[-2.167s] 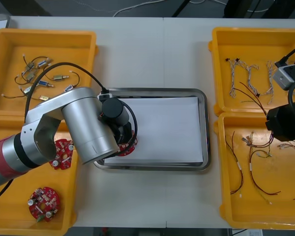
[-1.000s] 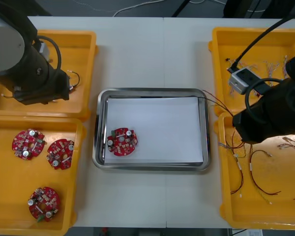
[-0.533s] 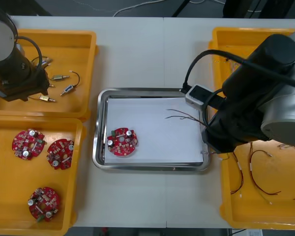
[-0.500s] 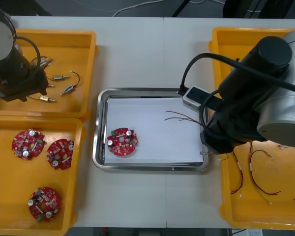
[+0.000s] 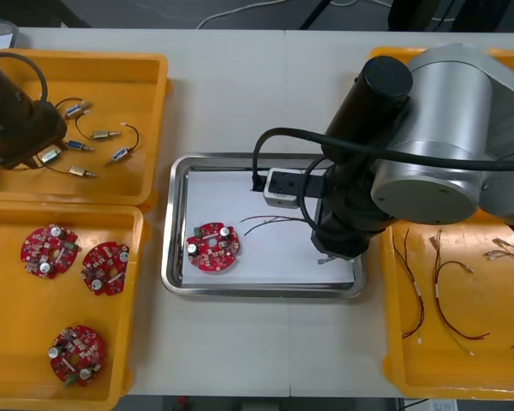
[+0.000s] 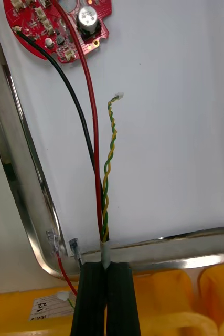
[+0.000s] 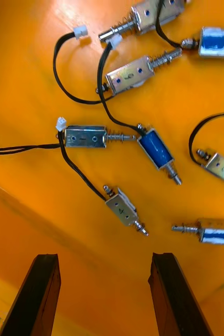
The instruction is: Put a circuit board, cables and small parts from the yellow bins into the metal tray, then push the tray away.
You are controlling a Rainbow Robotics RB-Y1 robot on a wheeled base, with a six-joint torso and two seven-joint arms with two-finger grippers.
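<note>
Right jaws clamp one cable (image 6: pixel 97 157) over the tray (image 5: pixel 173 223) with one board (image 5: pixel 212 247); left jaws gape above small metal parts (image 7: pixel 126 79).

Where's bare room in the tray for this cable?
Bare liner between the circuit board and the far rim of the tray, and along the near rim right of it. Crowded: mid-tray, where the cable hangs from the shut right gripper; left gripper hovers open over small metal parts.

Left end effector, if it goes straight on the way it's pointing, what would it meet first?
The left end effector, open over the yellow bin, would likely meet the small metal part lying nearest ahead, or the bin floor beside it; depth is unclear.
</note>
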